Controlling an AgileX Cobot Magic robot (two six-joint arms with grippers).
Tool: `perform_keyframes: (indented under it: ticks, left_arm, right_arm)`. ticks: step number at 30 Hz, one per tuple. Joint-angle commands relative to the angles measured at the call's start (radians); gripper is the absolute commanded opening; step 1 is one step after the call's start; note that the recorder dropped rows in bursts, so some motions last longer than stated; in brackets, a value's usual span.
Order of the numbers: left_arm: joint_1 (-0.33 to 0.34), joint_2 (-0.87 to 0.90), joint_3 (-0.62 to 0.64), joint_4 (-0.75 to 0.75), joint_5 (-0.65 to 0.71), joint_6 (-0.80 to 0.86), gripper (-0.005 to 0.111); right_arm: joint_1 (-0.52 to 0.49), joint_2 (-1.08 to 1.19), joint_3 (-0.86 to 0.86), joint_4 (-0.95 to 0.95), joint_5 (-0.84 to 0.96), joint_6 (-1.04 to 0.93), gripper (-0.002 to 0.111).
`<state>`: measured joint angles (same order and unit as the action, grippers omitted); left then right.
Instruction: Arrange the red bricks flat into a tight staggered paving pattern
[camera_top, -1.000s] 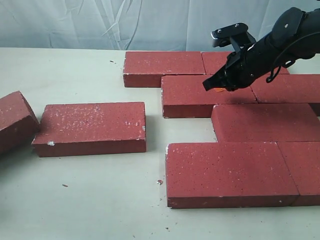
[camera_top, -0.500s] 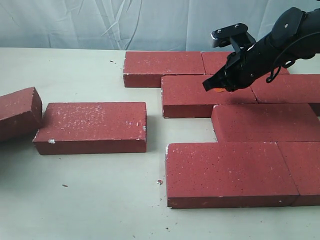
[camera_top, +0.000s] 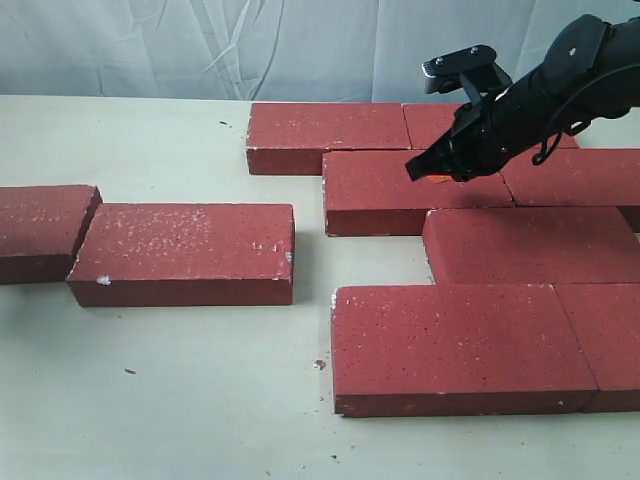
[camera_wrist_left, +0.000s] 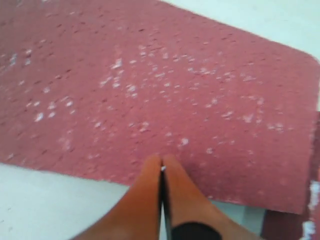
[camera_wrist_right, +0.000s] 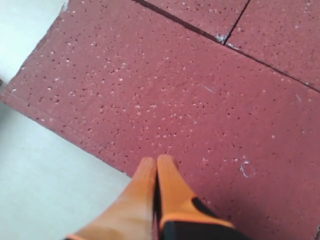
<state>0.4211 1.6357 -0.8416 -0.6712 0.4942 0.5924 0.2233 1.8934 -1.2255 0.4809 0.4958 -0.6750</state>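
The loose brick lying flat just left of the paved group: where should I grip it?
Probably from above, pinching the loose brick across its narrow width, on the long side faces near mid-length. It lies flat with both long sides free; its left end abuts the edge brick.

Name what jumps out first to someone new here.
The staggered patch of red bricks fills the right of the table, and the right hand, shut, sits over its second row from the back. On the left, one loose brick lies flat with a second brick beside it at the view's edge, both apart from the patch.
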Motion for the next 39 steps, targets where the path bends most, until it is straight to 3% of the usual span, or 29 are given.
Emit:
perform_keyframes:
  ticks: [1,4,9,15,23,39]
  left_arm:
    - [-0.089,-0.019,-0.05,-0.138,0.122,0.223,0.0]
    - [-0.218,-0.015,-0.066,0.009,0.11,0.143,0.0]
    - [-0.38,0.015,-0.066,0.409,0.007,-0.279,0.0]
    - [-0.493,0.017,-0.068,0.464,-0.082,-0.329,0.0]
    - [-0.511,0.017,-0.068,0.642,-0.151,-0.304,0.0]
    - [-0.529,0.179,-0.11,0.618,-0.229,-0.298,0.0]
  right_arm:
    - [0.008,-0.001,0.004,0.019,0.005,-0.006,-0.001]
    - [0.032,-0.002,0.004,0.022,0.011,-0.006,-0.001]
    - [0.094,-0.007,0.004,0.022,0.012,-0.032,-0.001]
    - [0.17,-0.001,0.004,0.022,-0.026,-0.069,-0.001]
    - [0.207,0.007,0.004,-0.054,-0.043,-0.109,-0.001]
    - [0.237,0.121,-0.019,-0.003,-0.151,-0.109,-0.001]
